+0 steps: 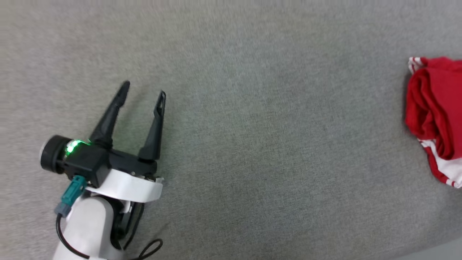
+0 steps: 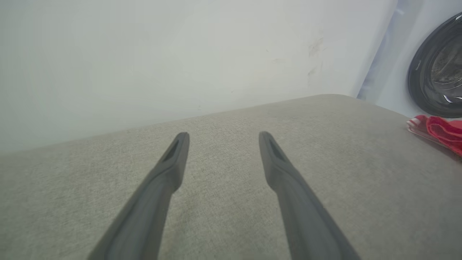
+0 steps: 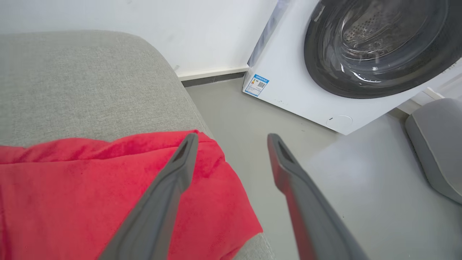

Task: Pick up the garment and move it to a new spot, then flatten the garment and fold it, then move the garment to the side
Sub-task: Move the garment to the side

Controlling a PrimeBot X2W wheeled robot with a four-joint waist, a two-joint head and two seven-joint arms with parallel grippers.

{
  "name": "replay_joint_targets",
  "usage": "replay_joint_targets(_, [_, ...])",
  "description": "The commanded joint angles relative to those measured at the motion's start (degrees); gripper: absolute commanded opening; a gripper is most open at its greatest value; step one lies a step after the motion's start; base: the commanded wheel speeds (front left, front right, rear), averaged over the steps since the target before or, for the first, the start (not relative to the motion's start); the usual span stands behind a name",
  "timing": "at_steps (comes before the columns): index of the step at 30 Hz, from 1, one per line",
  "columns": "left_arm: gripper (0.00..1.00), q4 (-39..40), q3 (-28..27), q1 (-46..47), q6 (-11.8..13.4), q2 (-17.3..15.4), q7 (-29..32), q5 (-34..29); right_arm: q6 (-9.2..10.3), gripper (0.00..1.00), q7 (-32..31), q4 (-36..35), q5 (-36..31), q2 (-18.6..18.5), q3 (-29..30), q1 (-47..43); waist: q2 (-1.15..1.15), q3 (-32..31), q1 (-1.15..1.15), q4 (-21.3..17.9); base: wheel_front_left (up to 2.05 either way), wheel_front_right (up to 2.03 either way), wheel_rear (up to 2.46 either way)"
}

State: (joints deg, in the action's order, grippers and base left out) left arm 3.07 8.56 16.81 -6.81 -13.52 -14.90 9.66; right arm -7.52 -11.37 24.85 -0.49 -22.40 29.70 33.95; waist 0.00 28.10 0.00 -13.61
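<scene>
Bearing blue-white sticker [image 3: 256,85], print unreadable: washer [image 3: 288,95] near red garment [image 3: 90,187].

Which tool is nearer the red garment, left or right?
Right. The right tool is open at the edge of the garment, one finger over it; the left tool is open over bare grey cushion, well apart from it.

Red garment [image 1: 436,108] with red-and-white striped trim; grey cloth surface [image 1: 252,144]; white washer [image 3: 288,90].

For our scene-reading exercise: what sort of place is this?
Likely a laundry area: a white front-loading washing machine with a dark round door stands beside a grey fabric-covered surface bearing a crumpled red-and-white garment.
</scene>
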Motion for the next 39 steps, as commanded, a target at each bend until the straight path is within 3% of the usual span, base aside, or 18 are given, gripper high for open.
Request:
replay_joint_targets(1, [1.00, -0.7, -0.1, -1.2, 0.3, 0.8, -0.3, 0.2, 0.07, 1.00, 2.4, -0.5, 0.5, 0.9, 0.5, -2.5, 0.00, -4.6, 0.00, 1.7, 0.00, 0.00, 0.00])
replay_joint_targets(13, [1.00, -4.9, -1.8, -9.4, 1.4, 5.2, -0.3, 1.7, 0.06, 1.00, 13.4, -1.2, 4.8, 5.6, -2.4, -15.9, 0.00, -16.7, 0.00, 6.3, 0.00, 0.00, 0.00])
replay_joint_targets(21, [1.00, -7.7, -3.2, -15.1, 2.0, 7.0, -0.3, 2.3, 0.07, 1.00, 16.6, -3.4, 7.5, 9.3, -7.9, -24.0, 0.00, -22.9, 0.00, 10.1, 0.00, 0.00, 0.00])
replay_joint_targets(30, [1.00, -9.1, -5.1, -19.7, 2.8, 7.6, -0.3, 2.0, 0.07, 1.00, 18.1, -11.1, 10.0, 14.4, -14.4, -32.5, 0.00, -27.9, 0.00, 13.3, 0.00, 0.00, 0.00])
replay_joint_targets(39, [1.00, -9.9, -6.6, -21.3, 2.8, 7.0, -0.3, 1.4, 0.06, 1.00, 15.6, -24.0, 9.5, 18.5, -20.1, -40.3, 0.00, -29.6, 0.00, 13.2, 0.00, 0.00, 0.00])
